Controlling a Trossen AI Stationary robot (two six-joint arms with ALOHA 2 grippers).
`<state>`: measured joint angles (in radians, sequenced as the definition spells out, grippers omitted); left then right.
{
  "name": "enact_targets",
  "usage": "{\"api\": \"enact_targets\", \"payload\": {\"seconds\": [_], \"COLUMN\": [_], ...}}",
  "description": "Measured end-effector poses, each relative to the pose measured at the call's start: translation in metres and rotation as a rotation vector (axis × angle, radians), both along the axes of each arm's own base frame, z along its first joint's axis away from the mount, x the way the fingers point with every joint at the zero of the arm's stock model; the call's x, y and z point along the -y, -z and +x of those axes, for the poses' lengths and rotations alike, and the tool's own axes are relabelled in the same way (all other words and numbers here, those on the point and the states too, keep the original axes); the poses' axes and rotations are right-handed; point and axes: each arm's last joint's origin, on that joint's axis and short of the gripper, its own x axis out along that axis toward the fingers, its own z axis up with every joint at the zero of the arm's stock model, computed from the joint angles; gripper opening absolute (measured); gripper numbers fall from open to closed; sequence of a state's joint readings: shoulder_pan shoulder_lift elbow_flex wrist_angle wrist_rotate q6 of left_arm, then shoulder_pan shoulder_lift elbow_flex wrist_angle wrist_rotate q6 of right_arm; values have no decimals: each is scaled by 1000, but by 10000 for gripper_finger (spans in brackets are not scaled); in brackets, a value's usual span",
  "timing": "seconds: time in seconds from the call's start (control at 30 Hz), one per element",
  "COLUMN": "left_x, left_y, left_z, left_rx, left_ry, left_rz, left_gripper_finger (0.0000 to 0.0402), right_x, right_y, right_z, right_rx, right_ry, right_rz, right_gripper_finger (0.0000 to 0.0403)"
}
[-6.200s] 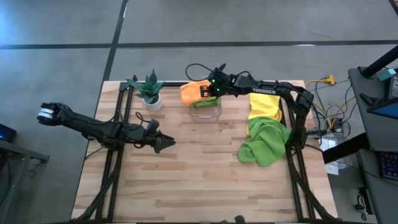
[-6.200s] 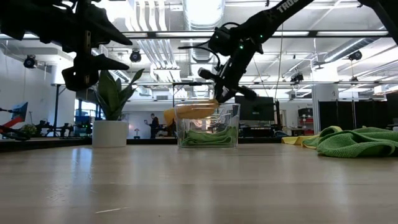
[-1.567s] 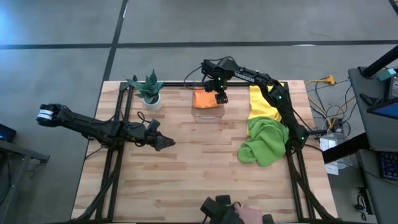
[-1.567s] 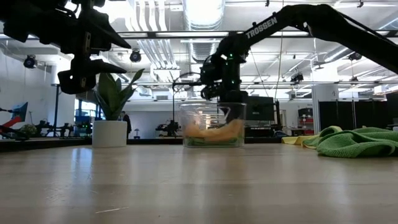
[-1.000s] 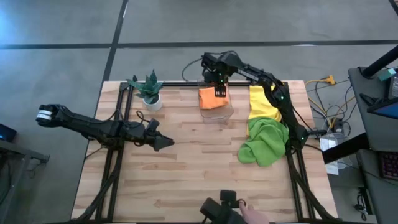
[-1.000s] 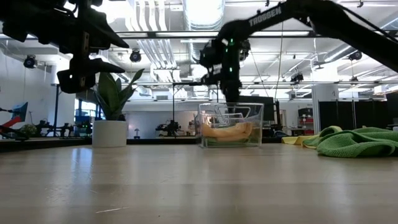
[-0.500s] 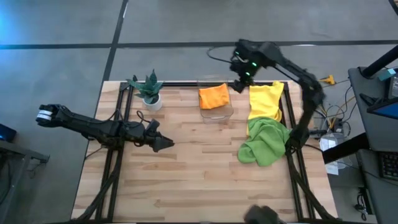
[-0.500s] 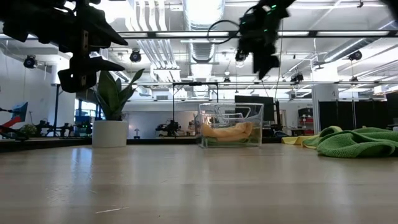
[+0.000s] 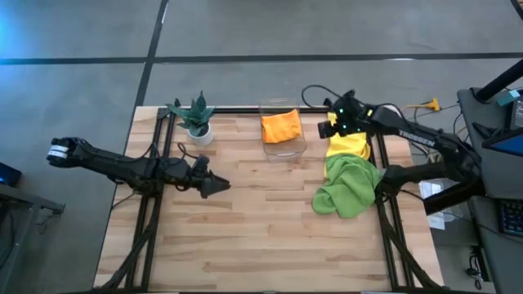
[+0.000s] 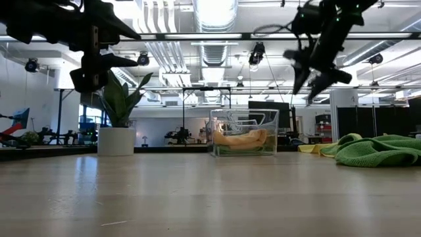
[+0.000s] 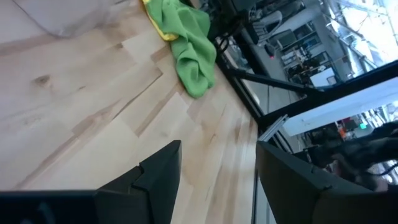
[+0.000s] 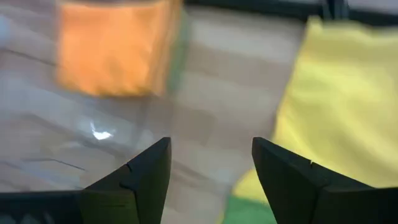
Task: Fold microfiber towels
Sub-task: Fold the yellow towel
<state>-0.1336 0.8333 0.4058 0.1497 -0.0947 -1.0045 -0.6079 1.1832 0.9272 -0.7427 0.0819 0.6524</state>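
Left gripper (image 9: 219, 187): the dark two-finger claw of the left arm hangs over bare boards at the table's left-middle, jaws parted and empty; it looks parked clear of the work.

Potted plant (image 9: 197, 119): small green plant in a white pot near the back edge, behind the left arm; no part of the job.

Clear plastic bin (image 9: 303, 149): at back centre, holding the folded orange microfiber towel (image 9: 281, 126). This is probably where finished cloths go.

Right gripper (image 9: 329, 130): raised between the bin and the flat yellow microfiber towel (image 9: 347, 139), fingers half open with nothing between them. I judge it is set to go for the yellow cloth.

Lime green microfiber towel (image 9: 346, 187): crumpled heap at the right edge, touching the yellow one's near end; both unfolded.

High view only: the cloths' layout and which arm is which.

Low view only: both grippers are well above the tabletop, and a green layer, probably a second lime towel, lies under the orange cloth in the bin.

Right wrist view only: the open fingers straddle bare wood, orange to one side, yellow to the other.
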Motion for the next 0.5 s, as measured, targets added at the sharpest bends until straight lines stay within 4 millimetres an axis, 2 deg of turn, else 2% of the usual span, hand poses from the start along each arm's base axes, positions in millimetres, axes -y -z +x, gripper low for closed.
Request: {"api": "enact_targets", "payload": {"seconds": [0.27, 0.5], "left_x": [-2, -1], "left_y": [-1, -3], "left_z": [0, 1], "left_rx": [3, 23], "left_ry": [-11, -6], "left_rz": [-11, -16], "left_gripper_finger": [191, 191], "right_x": [-6, 12], "right_y": [59, 93], "right_z": [-6, -1], "right_rx": [-204, -282], "right_ry": [96, 150], "right_rz": [177, 188], "right_gripper_finger": [219, 219]}}
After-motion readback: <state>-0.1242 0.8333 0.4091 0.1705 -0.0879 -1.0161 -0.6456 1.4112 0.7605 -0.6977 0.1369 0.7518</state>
